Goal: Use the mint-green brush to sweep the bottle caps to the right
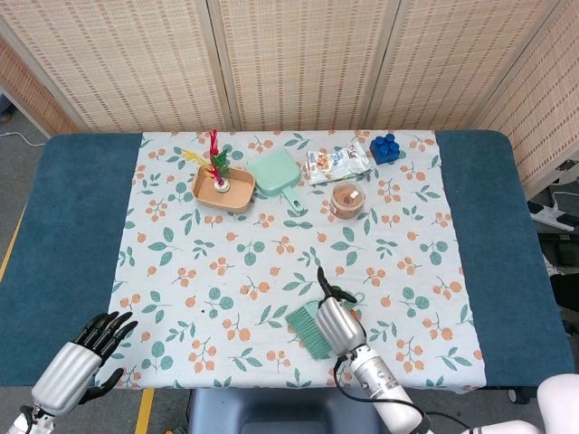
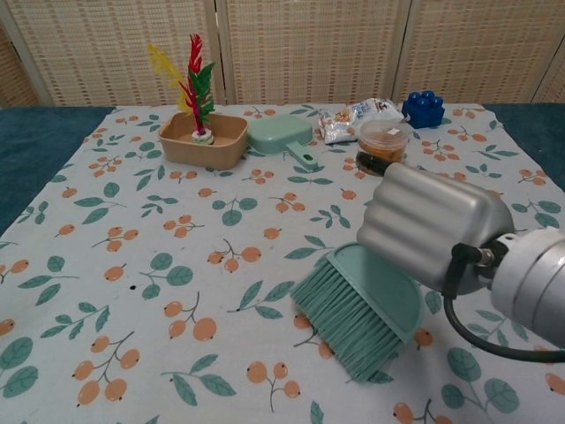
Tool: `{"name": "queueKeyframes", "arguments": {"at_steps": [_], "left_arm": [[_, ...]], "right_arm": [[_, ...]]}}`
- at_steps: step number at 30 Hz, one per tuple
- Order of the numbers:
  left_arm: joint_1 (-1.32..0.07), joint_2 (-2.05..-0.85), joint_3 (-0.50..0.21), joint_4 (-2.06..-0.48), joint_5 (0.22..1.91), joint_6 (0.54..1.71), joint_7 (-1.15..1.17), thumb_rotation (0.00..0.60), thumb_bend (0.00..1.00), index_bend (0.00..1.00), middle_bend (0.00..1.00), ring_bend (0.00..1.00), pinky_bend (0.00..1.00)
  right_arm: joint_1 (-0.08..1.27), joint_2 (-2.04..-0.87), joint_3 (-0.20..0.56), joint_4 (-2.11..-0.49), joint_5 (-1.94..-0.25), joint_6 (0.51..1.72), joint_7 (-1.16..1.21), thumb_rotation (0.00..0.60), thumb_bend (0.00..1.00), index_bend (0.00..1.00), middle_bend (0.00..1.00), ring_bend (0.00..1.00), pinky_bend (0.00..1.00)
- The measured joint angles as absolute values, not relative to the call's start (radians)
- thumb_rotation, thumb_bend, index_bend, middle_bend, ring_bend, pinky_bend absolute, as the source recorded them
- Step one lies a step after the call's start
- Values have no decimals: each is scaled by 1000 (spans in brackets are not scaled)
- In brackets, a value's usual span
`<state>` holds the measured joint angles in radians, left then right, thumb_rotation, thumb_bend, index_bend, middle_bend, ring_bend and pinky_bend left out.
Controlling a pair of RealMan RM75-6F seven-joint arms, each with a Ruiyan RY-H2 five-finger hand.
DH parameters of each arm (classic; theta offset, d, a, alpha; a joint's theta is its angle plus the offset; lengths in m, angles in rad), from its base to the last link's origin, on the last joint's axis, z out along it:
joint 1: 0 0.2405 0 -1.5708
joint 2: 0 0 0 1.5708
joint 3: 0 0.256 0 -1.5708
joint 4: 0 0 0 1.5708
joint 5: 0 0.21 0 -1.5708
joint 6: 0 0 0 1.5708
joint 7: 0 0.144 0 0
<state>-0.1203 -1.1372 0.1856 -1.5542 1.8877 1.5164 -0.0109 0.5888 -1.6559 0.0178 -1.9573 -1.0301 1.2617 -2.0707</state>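
My right hand (image 1: 337,324) grips the mint-green brush (image 1: 308,330) low over the cloth near the front edge. Its bristles (image 2: 342,314) point left and toward the front, touching or nearly touching the cloth. In the chest view the right hand (image 2: 434,226) fills the right side, above the brush body (image 2: 378,291). A dark green bit, likely the green cap (image 1: 346,295), peeks out just behind the hand. The other bottle caps are hidden under hand and brush in both views. My left hand (image 1: 80,362) hangs off the front left corner, fingers spread, holding nothing.
At the back stand a tan tray (image 1: 233,195) with a feather shuttlecock (image 2: 192,84), a mint dustpan (image 1: 275,171), a snack packet (image 1: 336,163), a small jar (image 1: 346,199) and a blue block (image 1: 387,146). Blue table (image 1: 493,235) flanks the floral cloth (image 1: 217,262).
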Motion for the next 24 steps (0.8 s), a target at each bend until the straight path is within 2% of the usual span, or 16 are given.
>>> {"name": "queueKeyframes", "arguments": {"at_steps": [15,24], "left_arm": [[-122,-1133,175,-1548,1861,1512,-31,600,388,0,0,0,103],[-126,-1138,170,-1546,1844,1495,-24,600,388,0,0,0,103]], "right_arm": [[712,-1736,5,-1809,-870,1343,-2150,600,446,1000,816,592,0],[751,-1700,-19,-1765,-832,1361,-2109,600,448,1000,815,592,0]]}}
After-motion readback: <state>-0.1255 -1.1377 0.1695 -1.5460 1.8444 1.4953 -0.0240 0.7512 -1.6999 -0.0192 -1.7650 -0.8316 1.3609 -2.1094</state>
